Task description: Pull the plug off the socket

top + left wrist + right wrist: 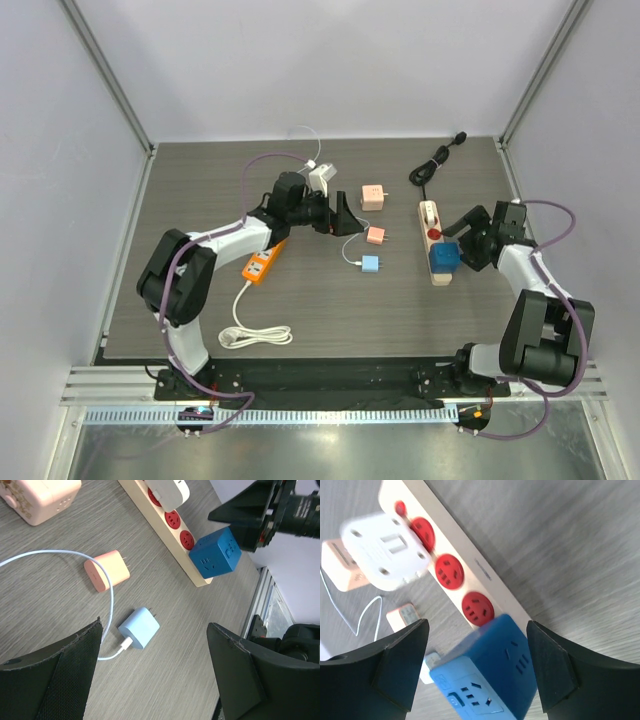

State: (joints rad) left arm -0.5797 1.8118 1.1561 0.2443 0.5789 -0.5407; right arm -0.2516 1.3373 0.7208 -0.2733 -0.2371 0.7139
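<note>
The dark blue cube plug (444, 258) sits slightly tilted on the near end of the beige socket strip (432, 225). In the right wrist view the plug (492, 677) lies between the two fingers of my open right gripper (477, 630), with a gap on the left side only, just past the last red outlet of the socket (485, 575). From above, my right gripper (462, 243) is at the plug's right side. My left gripper (345, 217) hangs open over the table centre. Its own view shows the plug (215, 554) and the socket (165, 527) far ahead of the left gripper (155, 626).
A white adapter (387, 550) is plugged in farther up the strip. A light-blue cube (370, 264) on a white cable and two pink cubes (373, 197) (376, 236) lie mid-table. An orange strip (260, 265) with a coiled white cord (255, 336) lies left. A black cord (435, 160) runs back.
</note>
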